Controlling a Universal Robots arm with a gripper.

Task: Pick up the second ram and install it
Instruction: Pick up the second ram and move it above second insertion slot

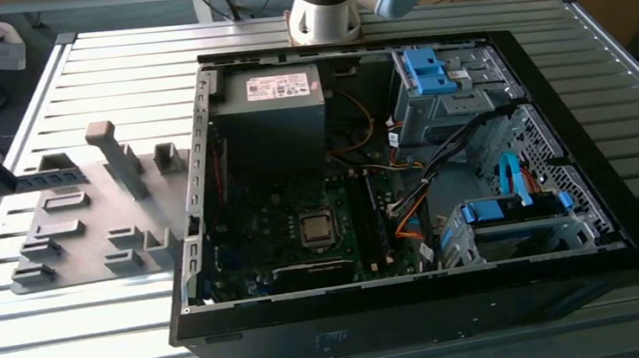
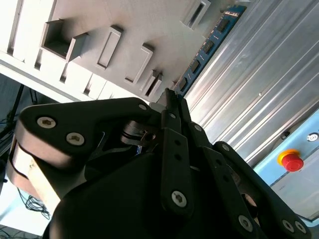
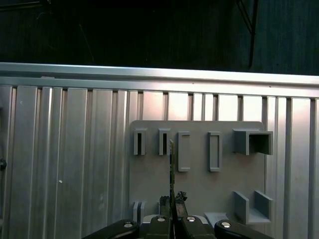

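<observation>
We see the gripper [image 2: 172, 102] with its jaws closed tight around the middle of the second ram [image 2: 209, 42]. In the second wrist view the dark blue-green board, with its row of black chips, runs straight out from the jaws. It reaches across the edge of the grey holder plate [image 2: 124, 25] towards the ribbed metal worktop [image 2: 259, 89].

In the first wrist view we look along the stick edge-on, a thin line rising from between the jaws over the plate and its slotted blocks. Its far end hangs clear of the plate, but we cannot tell how far above it.

In the exterior view the gripper is at the exterior view's far left, over the holder plate's side of the worktop. It is well apart from the open computer case [image 1: 425, 326], and the stick lies roughly level from it as a dark bar. The motherboard [image 1: 254, 228] lies flat inside the case. The arm's base [image 1: 322, 14] stands behind the case. A red button [image 2: 291, 160] sits on a pale blue surface beyond the worktop's edge.
</observation>
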